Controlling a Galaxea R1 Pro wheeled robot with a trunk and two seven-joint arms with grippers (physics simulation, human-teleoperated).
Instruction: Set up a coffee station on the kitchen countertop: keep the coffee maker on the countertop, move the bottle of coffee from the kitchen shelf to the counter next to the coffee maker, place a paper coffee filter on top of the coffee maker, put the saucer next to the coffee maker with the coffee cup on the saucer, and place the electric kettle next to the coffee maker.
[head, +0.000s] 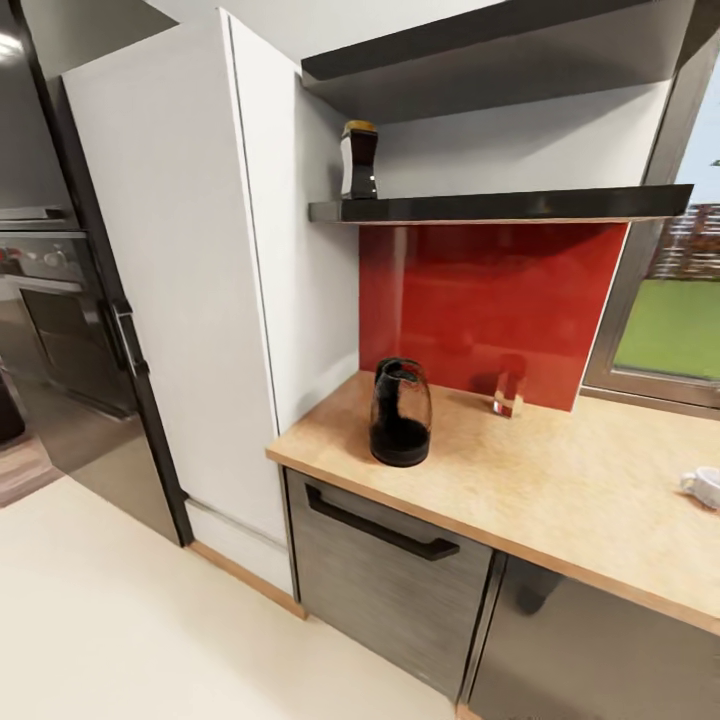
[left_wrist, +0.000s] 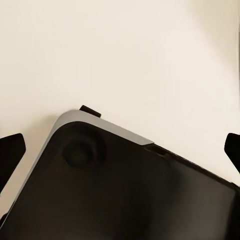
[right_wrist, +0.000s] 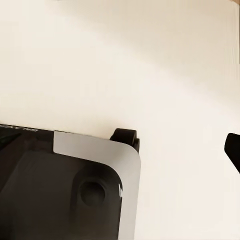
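**Items in view, head camera**

- Bottle of coffee (head: 359, 160), one. Stands upright on the kitchen shelf (head: 520, 205), at its wall-side end, about 12 o'clock from the kettle. Dark body, yellow-gold cap. Judged light, rigid, probably glass and so breakable; a smooth wall that may slip. Best held across the body below the cap, from the front, since the upper shelf slab (head: 480, 40) limits room overhead.
- Electric kettle (head: 400, 412), one. Upright on the kitchen countertop (head: 560, 490) near its front edge, dark in the lower part. Judged heavier than the bottle, with a fragile, slick clear wall; the handle or the top rim is the safer hold, but the handle's facing is hard to read.
- Coffee cup (head: 703, 486), one, cut by the frame edge at 3 o'clock from the kettle. Light, brittle.
- Small clear block (head: 508, 394), one, against the red backsplash (head: 490, 300); identity unclear.
- Shelf slabs: two. Drawer handle (head: 380, 527): one.

**Wrist cameras**

- Left gripper (left_wrist: 120, 150): dark fingertips at opposite frame edges, spread wide, nothing between; robot base (left_wrist: 100, 190) and pale floor (left_wrist: 125, 50) beneath.
- Right gripper: one fingertip (right_wrist: 233, 148) visible; spread cannot be judged.
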